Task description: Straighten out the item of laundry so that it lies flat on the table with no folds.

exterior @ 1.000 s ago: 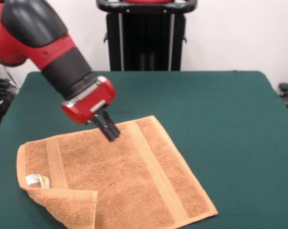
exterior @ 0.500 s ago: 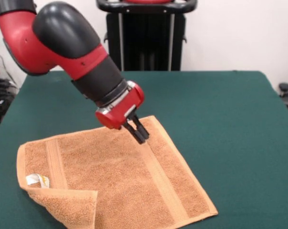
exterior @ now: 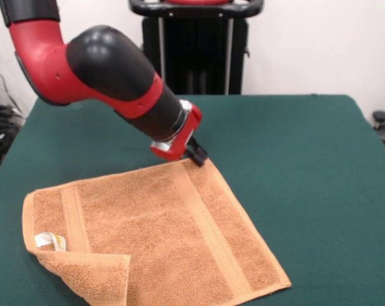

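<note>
Front view, arm (exterior: pixel 109 70) slanting down-right, tool (exterior: pixel 197 155) at towel (exterior: pixel 160 236) far corner

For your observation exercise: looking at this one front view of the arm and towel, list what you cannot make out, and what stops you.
- Towel: the bottom edge of the picture cuts off its near side.
- Folded corner: hides the towel beneath it.
- White tag: print too small to read.
- Table: near side runs out of frame.

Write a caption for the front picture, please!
Robot gripper at the far corner of an orange towel, one near corner folded over.
</note>
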